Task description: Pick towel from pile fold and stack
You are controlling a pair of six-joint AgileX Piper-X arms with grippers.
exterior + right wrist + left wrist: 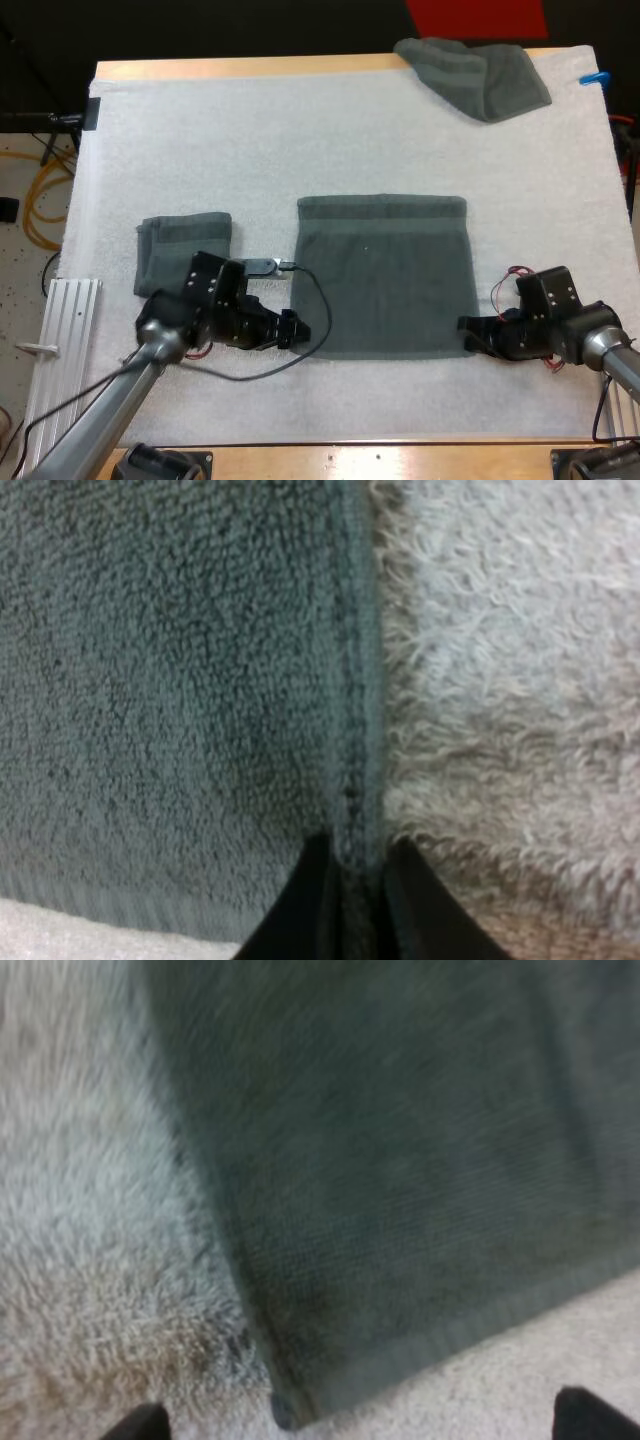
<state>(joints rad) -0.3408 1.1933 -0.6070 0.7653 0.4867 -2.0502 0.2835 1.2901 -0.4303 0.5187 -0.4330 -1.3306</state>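
Flat dark grey-green terry towel is spread out. Right gripper is clamped on its hem at the near right corner; left gripper is left open, near left corner just ahead of it.

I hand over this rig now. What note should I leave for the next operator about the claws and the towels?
Left claw: open, at the flat towel's near left corner, gripping nothing.
Right claw: shut on the flat towel's right edge, close to its near corner.
Towels: flat towel spread mid-mat; folded towel to its left; crumpled towel at the far right.
Done: one towel folded, a second spread flat.
Left to do: grip the left corner, fold, stack on the folded towel, then probably the crumpled one.
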